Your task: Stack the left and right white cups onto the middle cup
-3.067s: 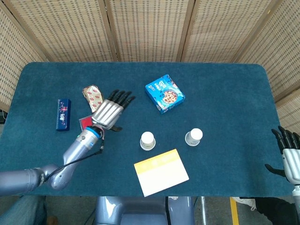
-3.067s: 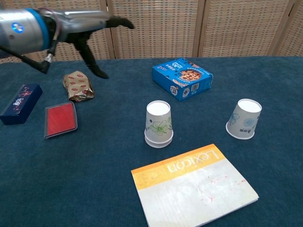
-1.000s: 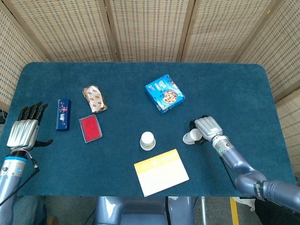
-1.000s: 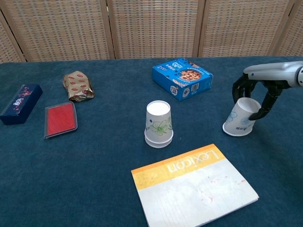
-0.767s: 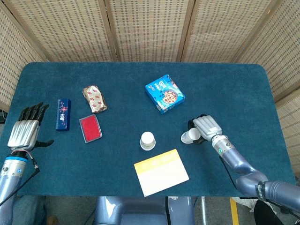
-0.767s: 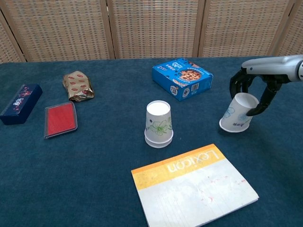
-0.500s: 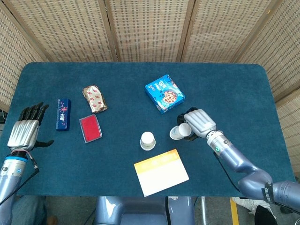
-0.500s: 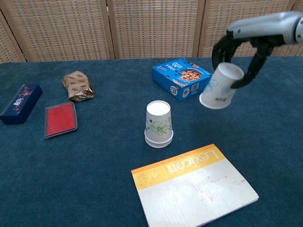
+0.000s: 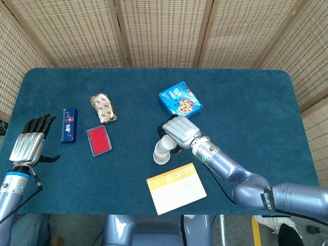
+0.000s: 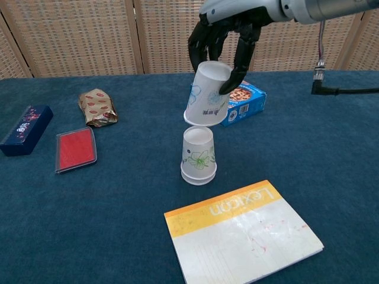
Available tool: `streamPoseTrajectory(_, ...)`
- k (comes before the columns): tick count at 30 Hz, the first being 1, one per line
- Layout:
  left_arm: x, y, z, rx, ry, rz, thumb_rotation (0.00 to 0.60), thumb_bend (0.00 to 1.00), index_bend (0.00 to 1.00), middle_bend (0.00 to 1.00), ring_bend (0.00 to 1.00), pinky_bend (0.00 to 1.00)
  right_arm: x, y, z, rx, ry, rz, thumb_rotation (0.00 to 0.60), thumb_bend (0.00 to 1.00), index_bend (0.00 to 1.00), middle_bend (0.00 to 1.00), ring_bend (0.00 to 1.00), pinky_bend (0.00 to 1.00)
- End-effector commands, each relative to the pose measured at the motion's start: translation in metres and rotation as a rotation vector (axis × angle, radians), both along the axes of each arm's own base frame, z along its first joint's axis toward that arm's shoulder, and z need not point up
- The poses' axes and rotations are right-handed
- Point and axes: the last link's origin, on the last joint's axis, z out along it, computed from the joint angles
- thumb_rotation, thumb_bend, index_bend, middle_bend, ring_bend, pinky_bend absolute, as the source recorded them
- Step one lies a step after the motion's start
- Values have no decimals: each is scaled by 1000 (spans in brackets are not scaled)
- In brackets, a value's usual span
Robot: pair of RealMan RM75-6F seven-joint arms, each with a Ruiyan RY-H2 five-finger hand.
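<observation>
— Two cups or three at centre table?

— Three cups show. The right hand (image 10: pixel 228 44) grips an upside-down white cup (image 10: pixel 206 94) in the air, thumb on one side and fingers (image 10: pixel 204 36) on the other, directly above the middle cup (image 10: pixel 198 155). The chest view shows a sliver of space between them, the held cup slightly tilted; from the head view the same hand (image 9: pixel 179 131) covers most of that cup (image 9: pixel 165 142) and the gap cannot be judged.

— And the middle cup itself?

— It stands mouth-down on the blue table (image 10: pixel 331 177). The chest view shows a doubled rim at its base, so it looks like one cup already sitting over another. The head view gives only a white top (image 9: pixel 160 155) beside the hand.

— Where is the other hand?

— Only the head camera catches it — the left hand (image 9: pixel 29 146) hangs at the table's near left edge, fingers straight and spread, holding nothing, well apart from the cups.

— What else lies around?

— A blue biscuit box (image 10: pixel 243 103) just behind the held cup, an orange-and-white Lexicon book (image 10: pixel 243 234) in front of the stack, and to the left a red card case (image 10: pixel 76 149), a foil-wrapped snack (image 10: pixel 98 107) and a dark blue box (image 10: pixel 25 130). Wicker screens (image 9: pixel 154 31) close off the back.
</observation>
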Motion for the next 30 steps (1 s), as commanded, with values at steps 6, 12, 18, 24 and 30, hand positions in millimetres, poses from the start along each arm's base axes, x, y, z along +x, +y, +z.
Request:
streamPoseTrajectory(6, -1, -1, 3, 4, -11, 0, 600, 0, 0, 0, 0, 0, -1, 3, -17, -6, 70, -36, 600, 433, 509, 509, 401, 278)
streamPoseTrajectory(12, 0, -2, 4, 6, -11, -2, 600, 0, 0, 0, 0, 0, 0, 1, -24, -10, 91, -66, 600, 432, 509, 509, 400, 278)
streamPoseTrajectory(18, -1, -1, 4, 3, -10, 0, 600, 0, 0, 0, 0, 0, 4, 1, -29, -2, 88, -80, 600, 431, 508, 508, 401, 278)
streamPoseTrajectory(24, -1, 0, 4, 2, -11, 1, 600, 0, 0, 0, 0, 0, 7, 1, -32, 3, 77, -84, 600, 428, 504, 504, 401, 278)
streamPoseTrajectory(30, -1, -1, 4, 2, -12, 0, 600, 0, 0, 0, 0, 0, 5, 4, -38, 26, 92, -97, 600, 5, 48, 76, 126, 178)
